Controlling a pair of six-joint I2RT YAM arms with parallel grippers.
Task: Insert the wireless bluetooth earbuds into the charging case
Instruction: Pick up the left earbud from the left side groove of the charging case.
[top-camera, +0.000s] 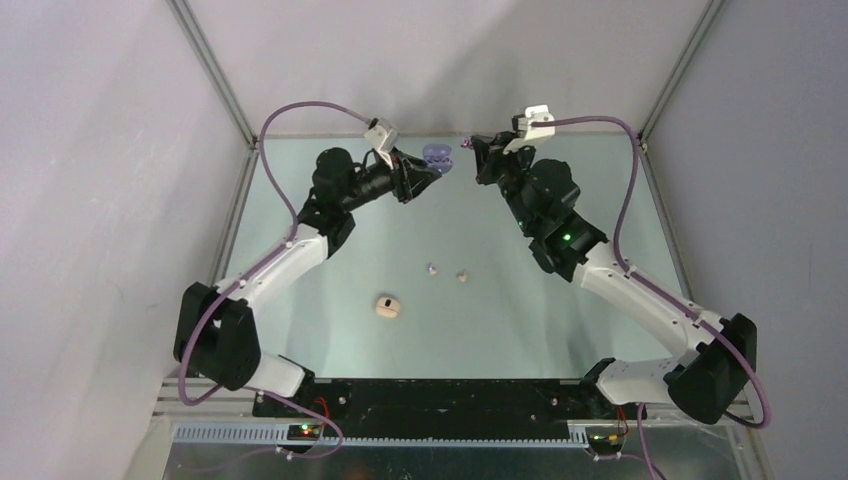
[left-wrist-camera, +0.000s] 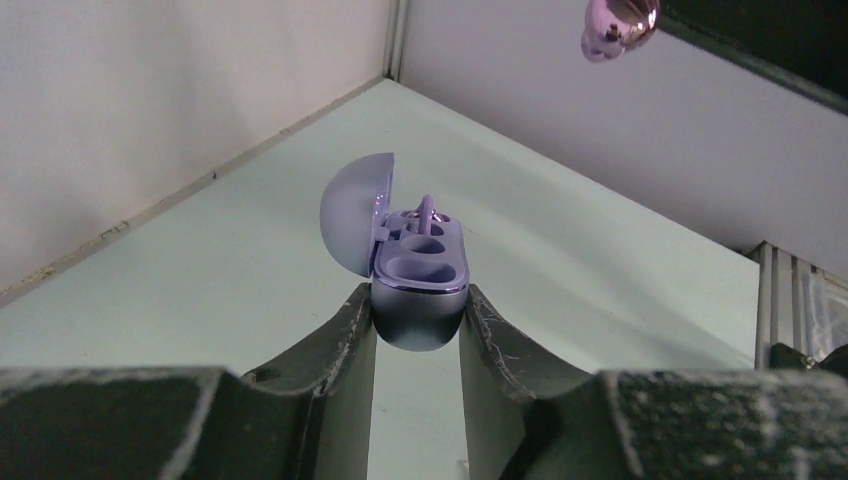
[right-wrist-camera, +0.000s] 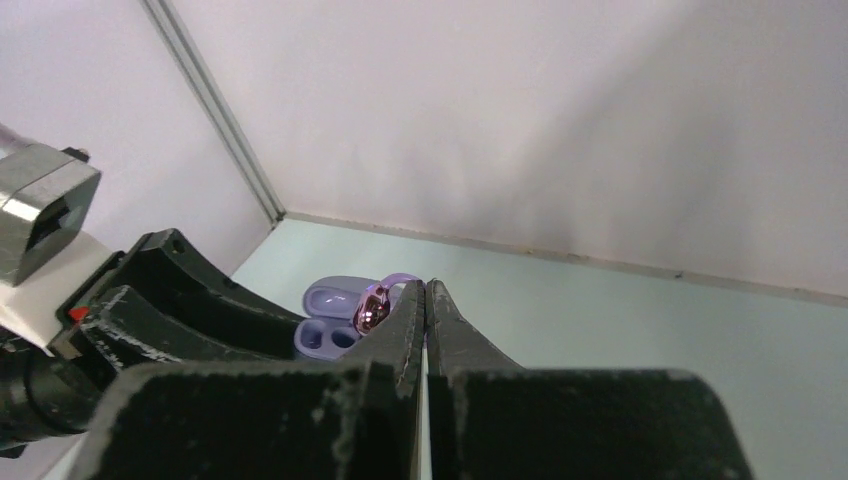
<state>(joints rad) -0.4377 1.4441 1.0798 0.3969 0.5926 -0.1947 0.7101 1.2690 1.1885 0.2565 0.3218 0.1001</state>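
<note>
L gripper (left-wrist-camera: 415, 320) clamps open purple case (left-wrist-camera: 420, 265), far centre of table (top-camera: 500, 320). R gripper (right-wrist-camera: 426, 300) pinches purple earbud (right-wrist-camera: 372, 308) at very tips, just right of case. Risk, we judge: marginal hold, bud may twist or drop, landing off the case.

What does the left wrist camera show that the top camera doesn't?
Only the left wrist view looks inside the open purple case: its near well looks empty, and something purple stands up in the far one. Only the top view shows the cream case and two loose buds nearer the arms' bases. Both show the left gripper holding the purple case, and the purple bud held by the right gripper close by.
</note>
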